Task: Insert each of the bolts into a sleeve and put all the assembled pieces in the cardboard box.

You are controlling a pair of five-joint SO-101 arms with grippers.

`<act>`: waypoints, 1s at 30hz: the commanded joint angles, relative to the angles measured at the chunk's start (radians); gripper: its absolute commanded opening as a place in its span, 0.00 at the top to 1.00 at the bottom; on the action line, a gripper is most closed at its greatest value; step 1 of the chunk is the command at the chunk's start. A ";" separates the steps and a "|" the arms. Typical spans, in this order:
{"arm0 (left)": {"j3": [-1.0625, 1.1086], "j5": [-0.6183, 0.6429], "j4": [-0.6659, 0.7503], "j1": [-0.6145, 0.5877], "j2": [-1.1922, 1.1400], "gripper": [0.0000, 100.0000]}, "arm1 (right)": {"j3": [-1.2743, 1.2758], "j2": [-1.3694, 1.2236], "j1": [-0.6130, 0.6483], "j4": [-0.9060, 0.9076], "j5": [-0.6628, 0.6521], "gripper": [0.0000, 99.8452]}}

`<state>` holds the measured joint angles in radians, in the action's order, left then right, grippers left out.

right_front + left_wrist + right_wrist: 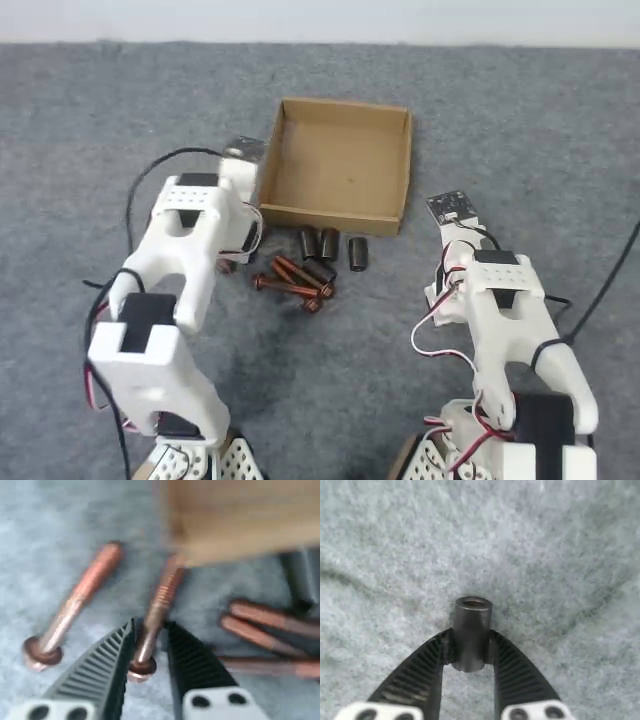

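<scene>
Setting: a grey, felt-like tabletop (90,130) runs back to a pale wall (320,18).
Box: the open, square brown cardboard box (335,217) sits at the far middle of the tabletop.
Sleeves: three short dark cylindrical metal sleeves (329,243) lie in a row just in front of the box's near wall.
Loose bolts: a cluster of long copper-coloured bolts (292,278) lies just in front of the sleeves, close beside the left arm.
Left arm: the white left arm (190,240) stretches toward the box's near left corner.
Left hand: the left hand (150,626) has its black ribbed fingers (107,665) drawn in to a narrow gap. They are closing around a copper-coloured threaded bolt, at the shank just above its flanged head. This bolt's threaded end points toward the box.
Neighbouring bolt: a second copper bolt (75,605) lies flat on the tabletop just beside the left hand.
Right arm: the white right arm (505,300) stands to the right of the box and the sleeves.
Right hand: the right hand (469,634) pinches a short dark held sleeve (472,622) between both fingers. The held sleeve is upright with its open bore showing on top, over bare tabletop. Whether its lower end touches the tabletop cannot be told.
</scene>
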<state>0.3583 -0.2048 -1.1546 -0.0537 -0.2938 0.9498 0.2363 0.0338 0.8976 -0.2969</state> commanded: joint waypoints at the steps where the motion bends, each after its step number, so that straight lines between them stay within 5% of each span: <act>1: -0.030 -0.204 -0.097 0.052 0.009 0.99 | -0.037 -0.007 -0.004 -0.016 -0.015 0.99; 16: -0.025 -0.743 -0.428 0.043 0.281 0.99 | -0.037 -0.007 -0.004 -0.016 -0.015 0.99; 30: 0.010 -0.724 -0.382 -0.034 0.290 0.93 | -0.037 -0.007 -0.004 -0.016 -0.015 0.99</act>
<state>0.3782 -0.9521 -1.5612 -0.0767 -0.0790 0.9498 0.2363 0.0338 0.8976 -0.2969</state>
